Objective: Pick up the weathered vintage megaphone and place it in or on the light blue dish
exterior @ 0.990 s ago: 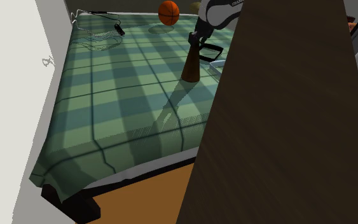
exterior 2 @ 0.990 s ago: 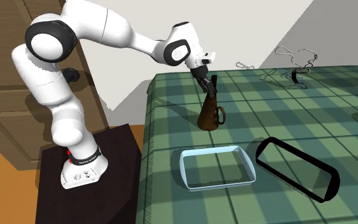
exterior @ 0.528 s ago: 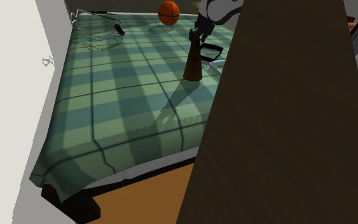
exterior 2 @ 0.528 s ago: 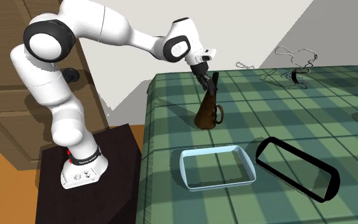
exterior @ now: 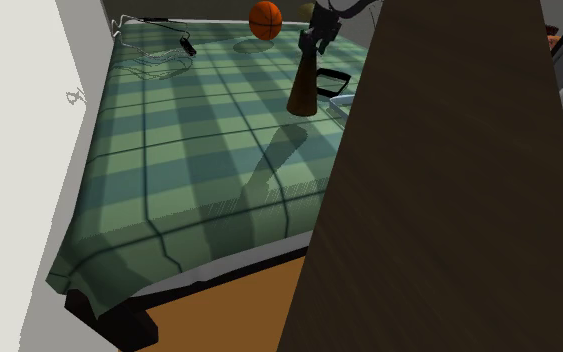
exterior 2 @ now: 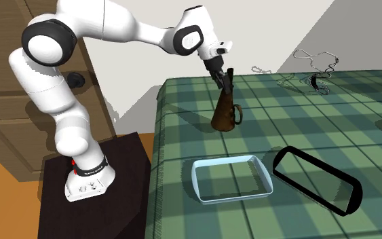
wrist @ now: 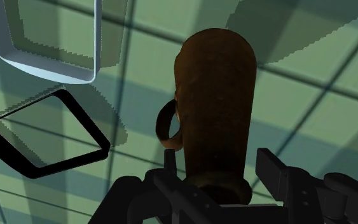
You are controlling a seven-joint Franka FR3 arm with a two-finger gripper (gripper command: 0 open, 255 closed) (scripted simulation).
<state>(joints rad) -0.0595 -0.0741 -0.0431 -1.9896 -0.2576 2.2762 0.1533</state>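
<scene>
Tool (exterior 2: 221, 77) clasps one brown megaphone (exterior 2: 224, 113), apart from one dish (exterior 2: 197, 182).

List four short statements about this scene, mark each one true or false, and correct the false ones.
1. The gripper has its jaws shut on the brown megaphone's narrow end. True.
2. A black tray lies beside the light blue dish. True.
3. The megaphone lies in the light blue dish. False: it hangs above the green checked cloth, apart from the dish.
4. The ball is green. False: it is orange.
</scene>
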